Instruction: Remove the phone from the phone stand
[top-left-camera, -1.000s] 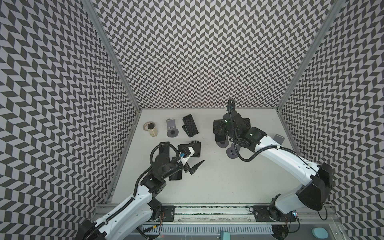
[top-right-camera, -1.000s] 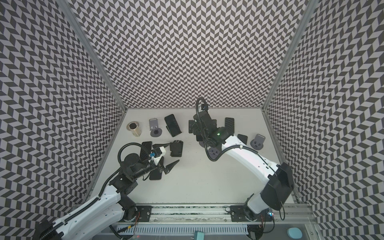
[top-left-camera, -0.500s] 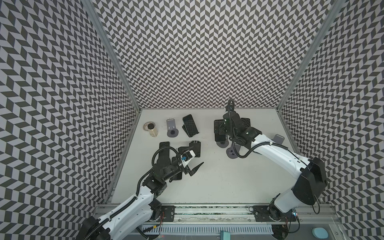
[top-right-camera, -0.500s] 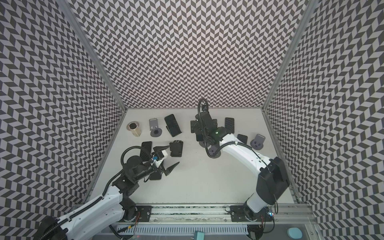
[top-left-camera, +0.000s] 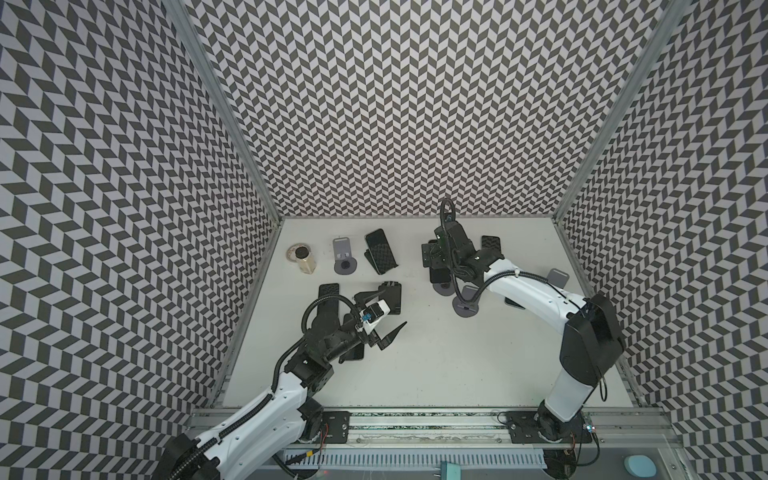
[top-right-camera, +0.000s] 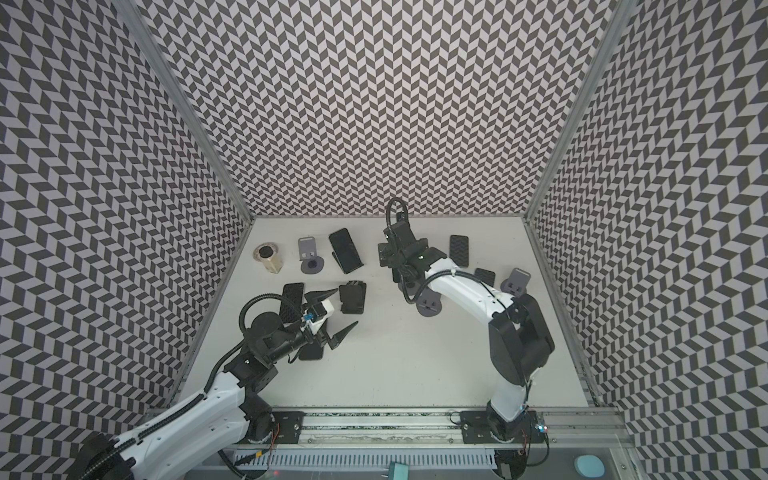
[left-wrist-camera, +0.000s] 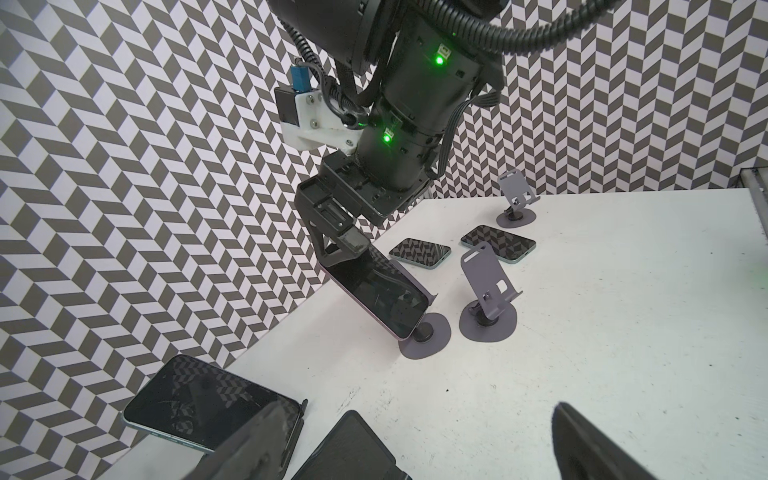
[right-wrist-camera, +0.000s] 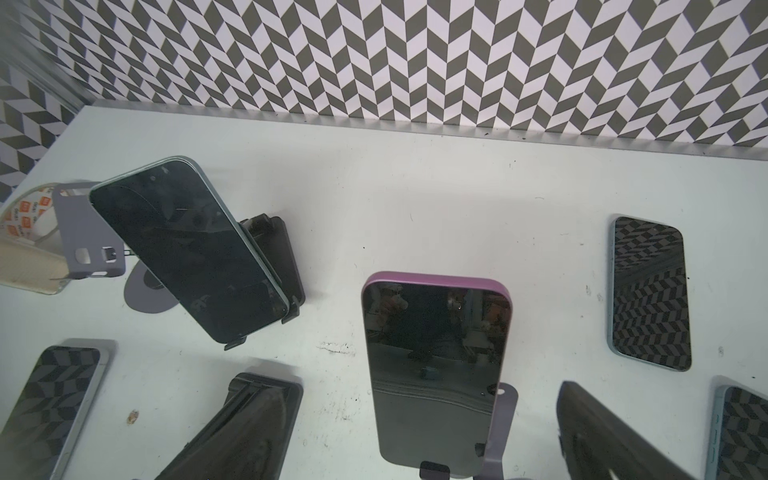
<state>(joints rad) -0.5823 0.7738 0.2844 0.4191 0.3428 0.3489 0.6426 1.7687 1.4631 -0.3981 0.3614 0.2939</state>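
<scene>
Right tool (right-wrist-camera: 417, 384) hung over the purple phone (right-wrist-camera: 436, 353), jaws spread wide either side. The phone leaned on its grey stand (right-wrist-camera: 500, 424), far centre of the surface. Approach step; next, I reckoned, pinch and lift clear. Left tool (top-left-camera: 395, 305) gaped, empty.

Front and centre, a wide bare stretch of the desk (top-left-camera: 457, 374) is lying open. Clear gaps are showing on both flanks of the purple phone (right-wrist-camera: 436, 365), while an empty grey stand (left-wrist-camera: 482, 278) is crowding its base. A flat blue-edged phone (right-wrist-camera: 650, 291) and a leaning phone (right-wrist-camera: 187, 249) are bounding that room farther out.
</scene>
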